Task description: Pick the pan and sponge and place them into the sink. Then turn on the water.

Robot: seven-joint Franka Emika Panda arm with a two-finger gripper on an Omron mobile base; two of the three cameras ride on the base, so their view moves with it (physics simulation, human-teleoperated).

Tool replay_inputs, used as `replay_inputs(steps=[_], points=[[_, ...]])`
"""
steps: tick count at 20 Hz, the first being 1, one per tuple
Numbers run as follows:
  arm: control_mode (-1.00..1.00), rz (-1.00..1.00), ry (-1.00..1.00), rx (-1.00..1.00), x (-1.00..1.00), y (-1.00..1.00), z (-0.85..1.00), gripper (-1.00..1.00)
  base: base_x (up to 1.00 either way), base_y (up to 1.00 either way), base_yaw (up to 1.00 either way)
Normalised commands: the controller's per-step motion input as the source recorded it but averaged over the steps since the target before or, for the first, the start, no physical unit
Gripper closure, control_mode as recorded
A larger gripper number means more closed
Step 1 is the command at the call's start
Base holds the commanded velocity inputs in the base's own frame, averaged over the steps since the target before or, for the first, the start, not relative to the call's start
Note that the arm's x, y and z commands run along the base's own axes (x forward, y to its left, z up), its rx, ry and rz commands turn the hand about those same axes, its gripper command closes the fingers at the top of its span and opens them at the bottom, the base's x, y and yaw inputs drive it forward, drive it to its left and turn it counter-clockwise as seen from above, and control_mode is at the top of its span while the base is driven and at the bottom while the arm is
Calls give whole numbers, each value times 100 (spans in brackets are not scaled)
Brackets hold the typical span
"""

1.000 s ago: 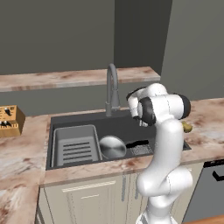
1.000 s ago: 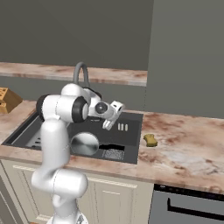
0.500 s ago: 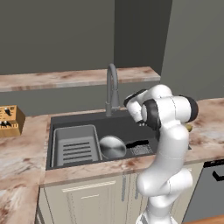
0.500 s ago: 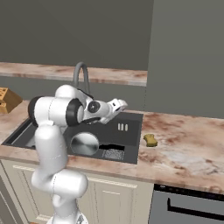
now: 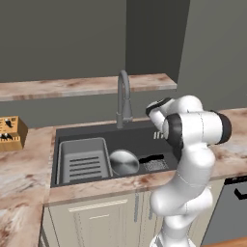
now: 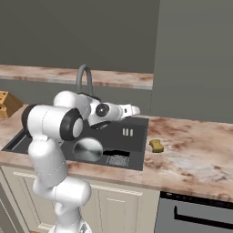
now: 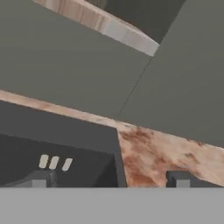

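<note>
The silver pan (image 5: 124, 161) lies in the sink (image 5: 140, 136), its black handle pointing right toward the drain grate (image 5: 155, 165). In the right base view the pan (image 6: 87, 150) sits just right of my arm. The yellow-brown sponge (image 6: 157, 145) rests on the counter just right of the sink (image 6: 124, 141). My gripper (image 6: 133, 110) reaches out level above the basin's back right corner, left of the sponge and higher, open and holding nothing. In the hand view the gripper (image 7: 109, 180) looks over the sink's corner at the marble counter (image 7: 148, 153). No water runs from the faucet (image 5: 123, 99).
A grey ridged rack (image 5: 83, 161) fills the left part of the basin. A wooden knife block (image 5: 9, 134) stands on the left counter. A shelf (image 5: 87, 86) runs along the wall behind. A dark appliance front (image 6: 195, 214) sits below the right counter.
The hand has swung to the right and stretched out level over the sink's back right corner, toward the sponge side. Its jaws stay open. Pan and sponge have not moved.
</note>
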Motion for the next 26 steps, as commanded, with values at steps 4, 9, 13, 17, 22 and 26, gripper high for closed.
replay_inputs(steps=[4, 9, 13, 17, 22, 26], points=[[-100, -25, -6, 49, 0, -13, 100, -100, 0, 0, 0], [-100, -24, -4, 47, 0, -5, 100, -100, 0, 0, 0], [-100, -21, 0, 38, 2, -1, 100, -100, 0, 0, 0], [-100, -16, 0, 34, 7, 0, 100, -100, 0, 0, 0], [-100, -4, 0, 22, 3, -2, 62, -100, 0, 0, 0], [-100, 0, 0, 24, -5, -26, 34, -100, 0, 0, 0]])
